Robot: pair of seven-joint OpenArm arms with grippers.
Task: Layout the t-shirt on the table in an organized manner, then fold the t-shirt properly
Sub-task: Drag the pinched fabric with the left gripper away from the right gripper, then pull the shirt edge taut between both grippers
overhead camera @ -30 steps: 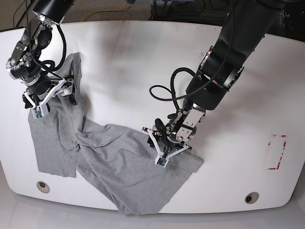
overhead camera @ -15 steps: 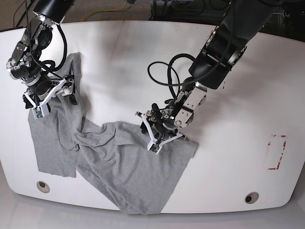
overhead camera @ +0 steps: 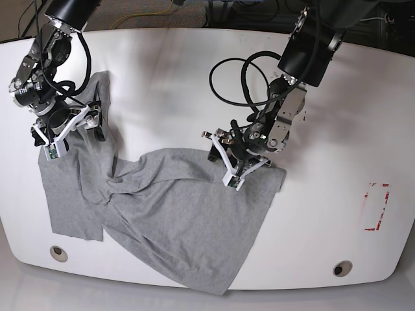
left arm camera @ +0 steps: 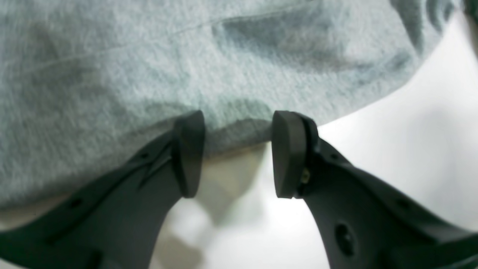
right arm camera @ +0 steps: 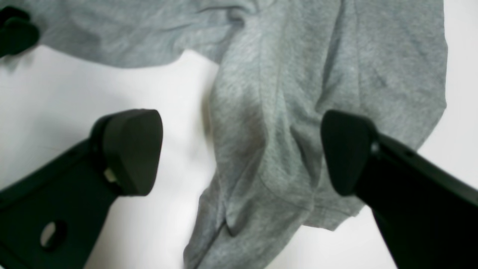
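The grey t-shirt [overhead camera: 175, 214] lies wrinkled across the left and middle of the white table [overhead camera: 194, 78]. One part reaches up under my right gripper [overhead camera: 72, 133], another spreads toward the front edge. My left gripper [overhead camera: 237, 166] is at the shirt's right edge. In the left wrist view its fingertips [left arm camera: 190, 149] pinch a bunched fold of the t-shirt [left arm camera: 149, 56], raised a little off the table [left arm camera: 410, 149]. In the right wrist view my right gripper [right arm camera: 239, 153] stands wide open above a creased strip of the t-shirt [right arm camera: 298, 74], touching nothing.
A red tape rectangle [overhead camera: 376, 206] marks the table's right side. Two round grommet holes [overhead camera: 58, 253] [overhead camera: 342, 267] sit near the front edge. Black cables [overhead camera: 237, 74] loop off the left arm over the table's middle.
My left gripper has moved back and to the right, dragging the shirt's right edge with it, and the cloth has spread wider. The right arm has stayed still and open.
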